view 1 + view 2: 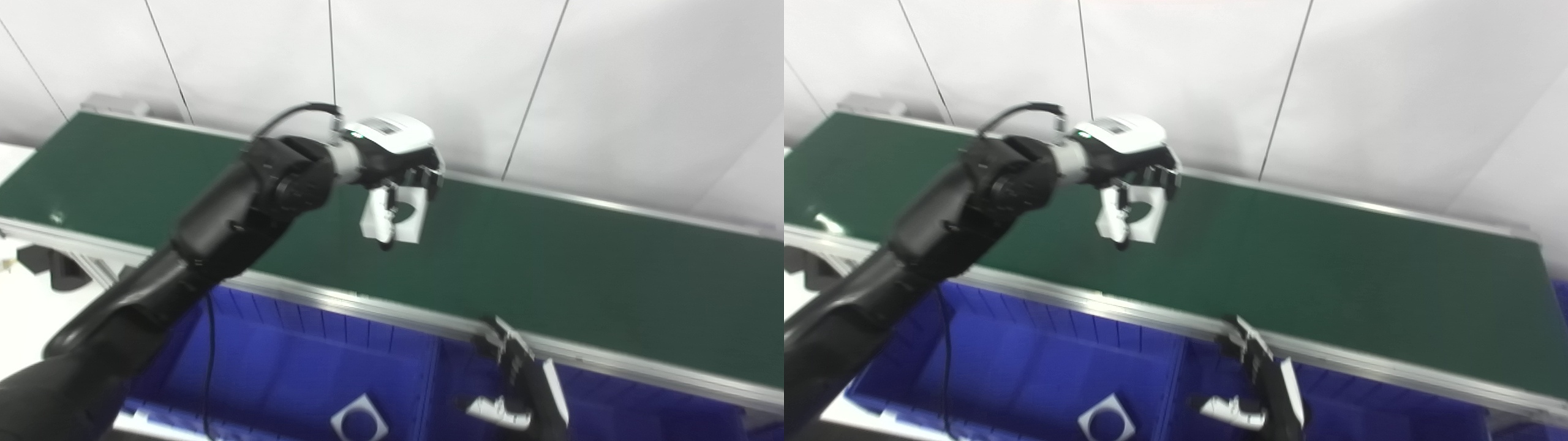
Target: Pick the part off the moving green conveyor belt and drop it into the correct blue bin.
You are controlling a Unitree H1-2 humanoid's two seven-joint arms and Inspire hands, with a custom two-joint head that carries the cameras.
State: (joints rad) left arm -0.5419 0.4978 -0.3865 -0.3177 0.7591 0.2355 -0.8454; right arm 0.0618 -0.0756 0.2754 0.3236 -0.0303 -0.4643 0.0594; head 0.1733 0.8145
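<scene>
Part (401,215) hangs in my left hand (392,153), pinched between thumb and fingers (429,177) and lifted clear of the belt (551,257) below them. So the pick looks done; what I have left is the carry and the drop. Below and nearer than those fingers, the left bin (294,361) already holds a similar square piece (360,420). My right hand (520,380) waits over the right bin (1396,404), fingers spread and empty.
</scene>
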